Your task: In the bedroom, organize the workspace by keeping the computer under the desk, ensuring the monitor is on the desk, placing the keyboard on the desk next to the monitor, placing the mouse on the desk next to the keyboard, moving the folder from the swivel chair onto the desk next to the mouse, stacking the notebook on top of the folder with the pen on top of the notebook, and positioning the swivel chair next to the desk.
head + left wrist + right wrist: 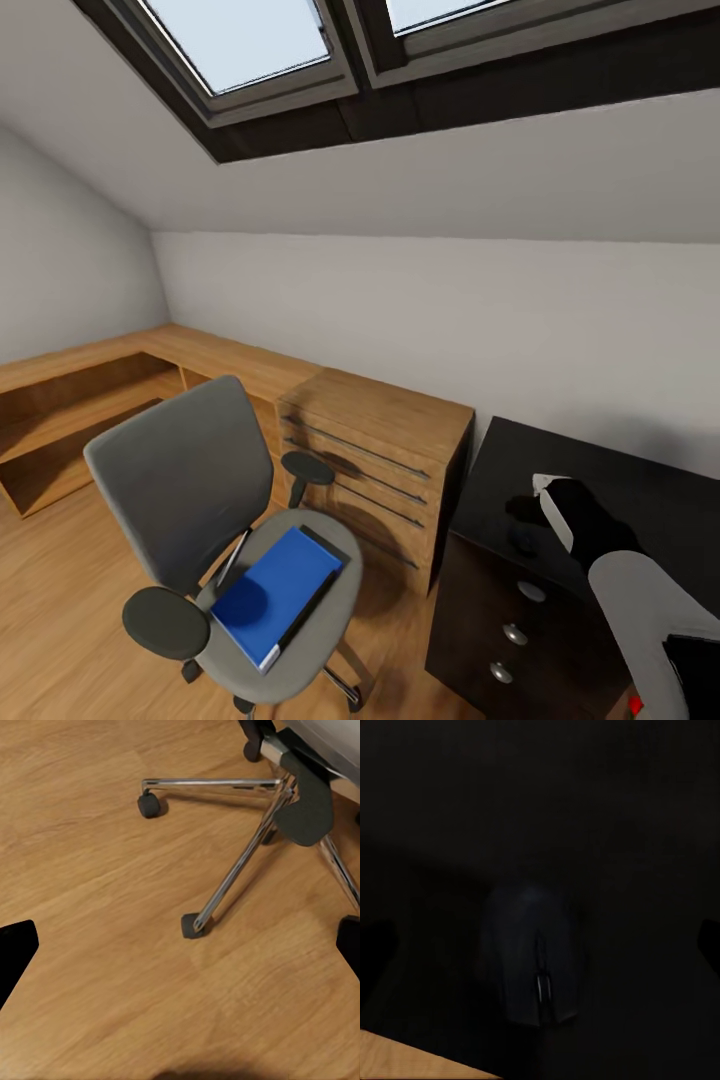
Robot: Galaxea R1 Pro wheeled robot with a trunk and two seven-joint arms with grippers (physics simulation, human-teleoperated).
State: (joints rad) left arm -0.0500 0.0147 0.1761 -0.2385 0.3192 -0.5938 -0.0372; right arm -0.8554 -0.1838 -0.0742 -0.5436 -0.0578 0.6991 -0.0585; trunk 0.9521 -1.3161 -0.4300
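Unlabelled, the mouse point(534, 958) lies on the desk point(640, 490) between the right end effector's point(540, 937) spread fingers.

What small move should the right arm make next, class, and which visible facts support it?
Probably lift the right gripper straight up from the desk. The mouse lies flat on the black top, framed by spread fingers that appear clear of it, so it seems placed. The blue folder waits on the swivel chair.
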